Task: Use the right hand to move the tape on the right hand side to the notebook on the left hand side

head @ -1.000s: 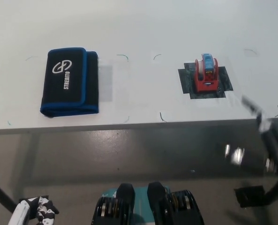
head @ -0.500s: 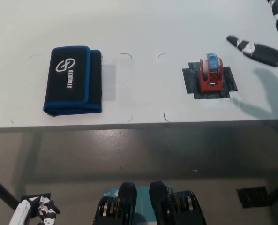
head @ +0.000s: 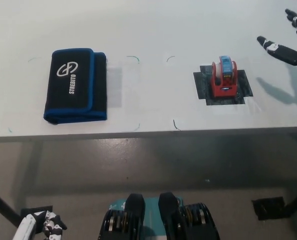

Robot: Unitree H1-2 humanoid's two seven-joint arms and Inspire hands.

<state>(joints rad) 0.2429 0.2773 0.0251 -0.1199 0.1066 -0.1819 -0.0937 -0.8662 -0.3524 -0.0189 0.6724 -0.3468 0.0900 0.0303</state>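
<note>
On the table [head: 153, 30] the notebook [head: 74, 85] lies at the left, the tape [head: 224, 76] well apart at the right on a mat [head: 241, 89]. The right hand [head: 288, 42] hovers beyond the tape, far right.

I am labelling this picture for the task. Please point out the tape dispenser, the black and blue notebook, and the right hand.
tape dispenser [head: 224, 78], head view, on its red body.
notebook [head: 73, 85], head view, on its black cover near the logo.
right hand [head: 288, 40], head view, on the black spread fingers at the right edge.
</note>
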